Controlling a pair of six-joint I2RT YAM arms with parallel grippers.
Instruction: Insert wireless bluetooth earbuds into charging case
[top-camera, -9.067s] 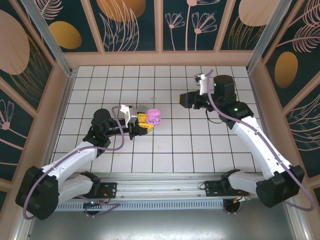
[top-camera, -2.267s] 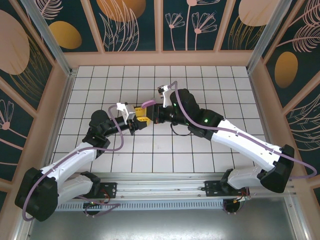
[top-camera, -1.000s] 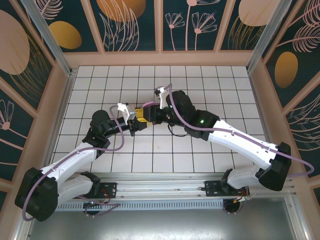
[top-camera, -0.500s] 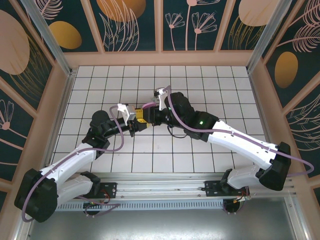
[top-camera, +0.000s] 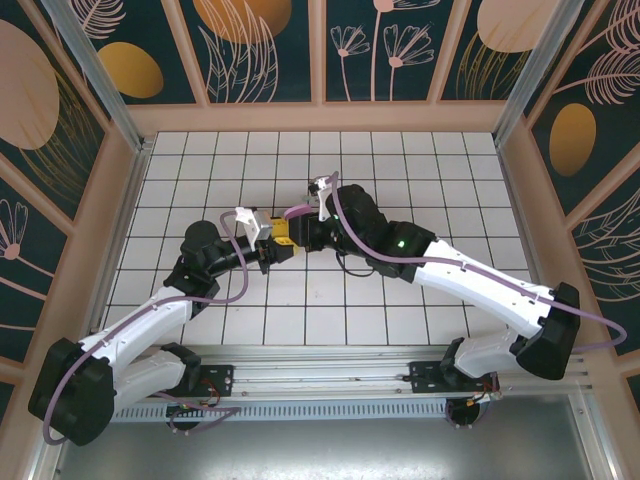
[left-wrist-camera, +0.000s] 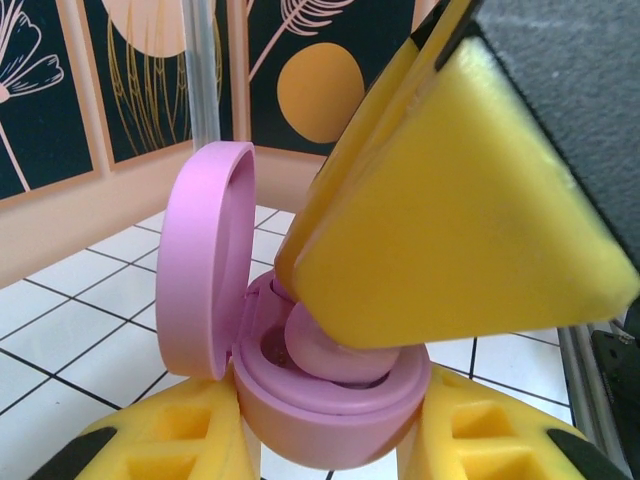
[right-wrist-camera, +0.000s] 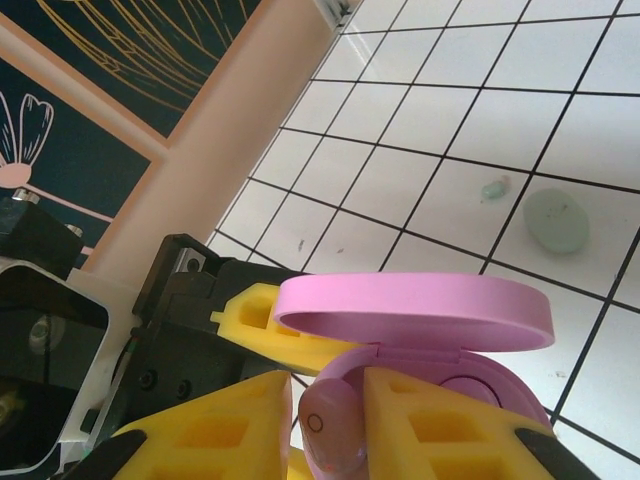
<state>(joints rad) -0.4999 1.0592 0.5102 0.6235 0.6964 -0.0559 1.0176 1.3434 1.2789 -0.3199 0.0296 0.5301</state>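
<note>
Two grips, centre of the overhead frame: clamped in the left fingers (left-wrist-camera: 165, 445), an open pink case (left-wrist-camera: 330, 425), lid upright; pinched in the right fingers (right-wrist-camera: 225, 435), a pink earbud (right-wrist-camera: 325, 435) at the case's well. Upper right of the right wrist view, on the tiled table (right-wrist-camera: 420, 120), a mint earbud (right-wrist-camera: 493, 187) beside a mint case (right-wrist-camera: 556, 222).
</note>
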